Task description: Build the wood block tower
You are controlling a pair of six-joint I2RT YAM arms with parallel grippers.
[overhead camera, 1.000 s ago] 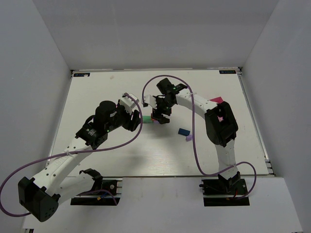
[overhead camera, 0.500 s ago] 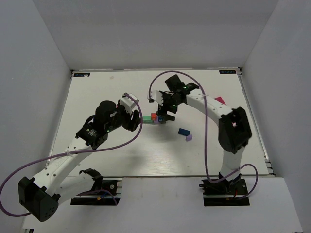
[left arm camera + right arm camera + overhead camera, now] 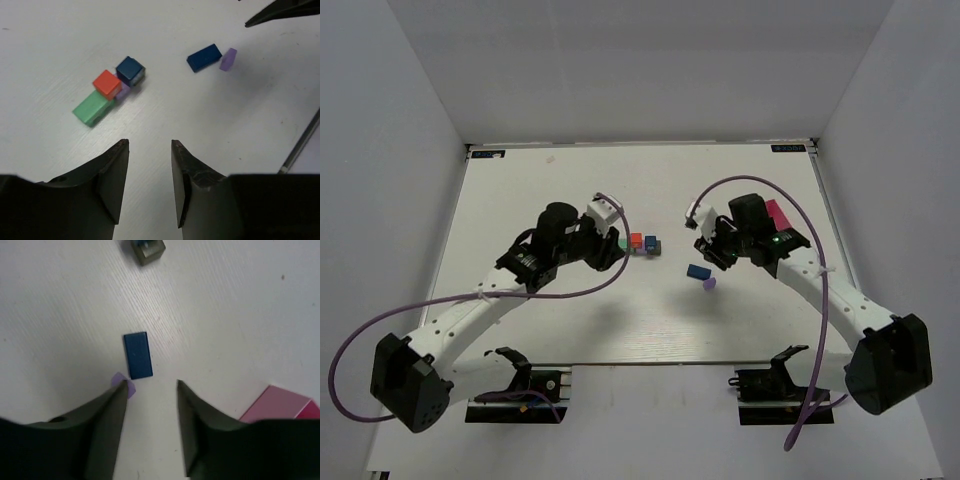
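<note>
The tower is a low cluster of wood blocks. In the left wrist view it shows a green bar, a red cube, a dark blue cube and a purple piece tucked under them. My left gripper hovers just left of the cluster, jaws narrowly open with nothing between them. A loose blue bar and a small purple block lie to the right. My right gripper is open over them, its left fingertip overlapping the purple block.
A pink tray lies at the right, behind the right arm, and its corner shows in the right wrist view. Purple cables loop over both arms. White walls close off the table's far and side edges.
My right gripper has left the tower and swung right to the loose blue bar and purple block, its jaws narrower. My left gripper edged toward the tower and also narrowed.
</note>
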